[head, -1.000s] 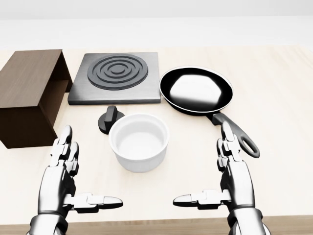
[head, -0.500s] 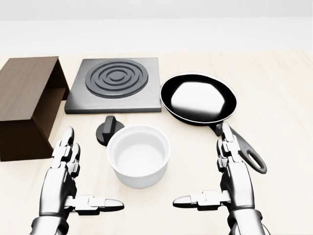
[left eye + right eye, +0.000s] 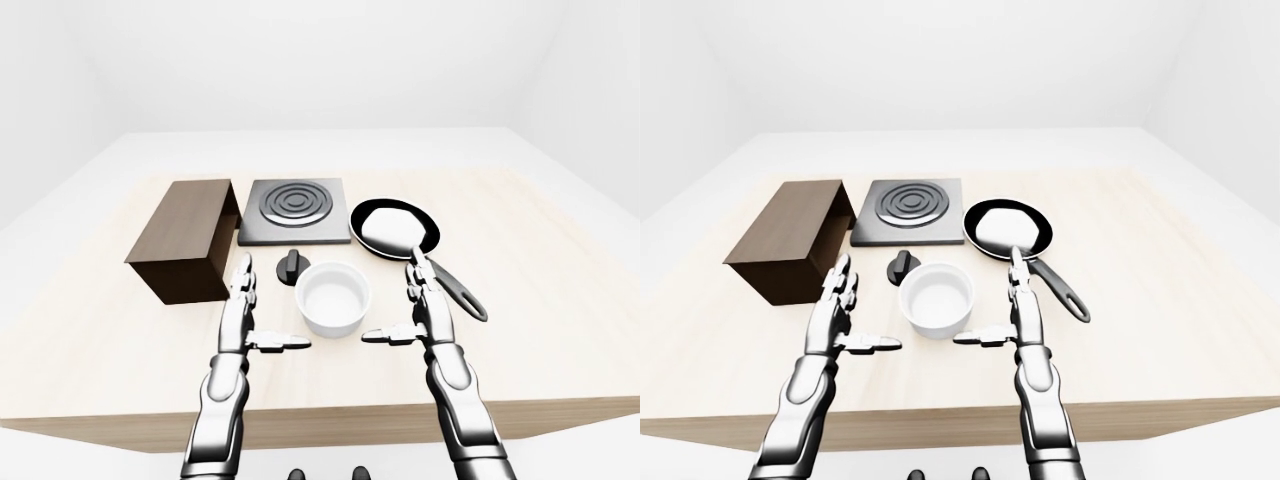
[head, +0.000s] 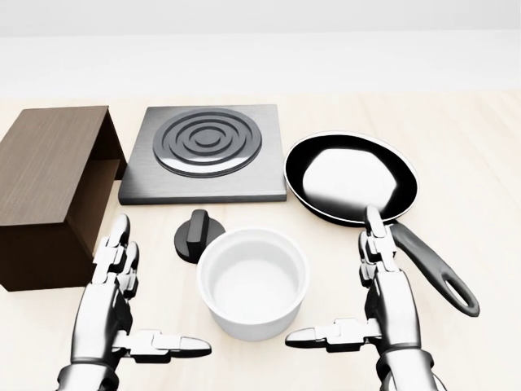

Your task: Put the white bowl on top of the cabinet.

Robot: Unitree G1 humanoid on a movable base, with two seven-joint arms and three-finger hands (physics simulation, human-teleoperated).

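The worktop point(image 4: 472, 138) spreads pale under everything, and all the things sit toward its middle, within my reach. Largest on it is the cabinet point(image 4: 45, 163), a dark brown box at the left of the head view, its open side turned toward the stove; its flat top is bare, which is where the bowl must end up. Next to it, toward the top of the view, lies the stove point(image 4: 203, 155), a grey slab with ringed burner, and to the right of that the pan point(image 4: 350, 179), black and shiny, its handle running down-right just beside my right hand. Neither touches the bowl.

The bowl point(image 4: 254, 281) stands upright and empty between my two hands, apart from both, near the bottom of the view. I judge it is framed this way so I can close in from both sides.

My left hand point(image 4: 114, 301) stands to the bowl's left, my right hand point(image 4: 389, 297) to its right; both have their fingers point(image 4: 116, 244) spread wide, upper ones pointing away from me, thumbs aimed inward at each other, gripping nothing.

Smallest is the knob point(image 4: 198, 234), a black dial lying loose on the worktop just up-left of the bowl; I judge my left hand should stay clear of it when reaching in.
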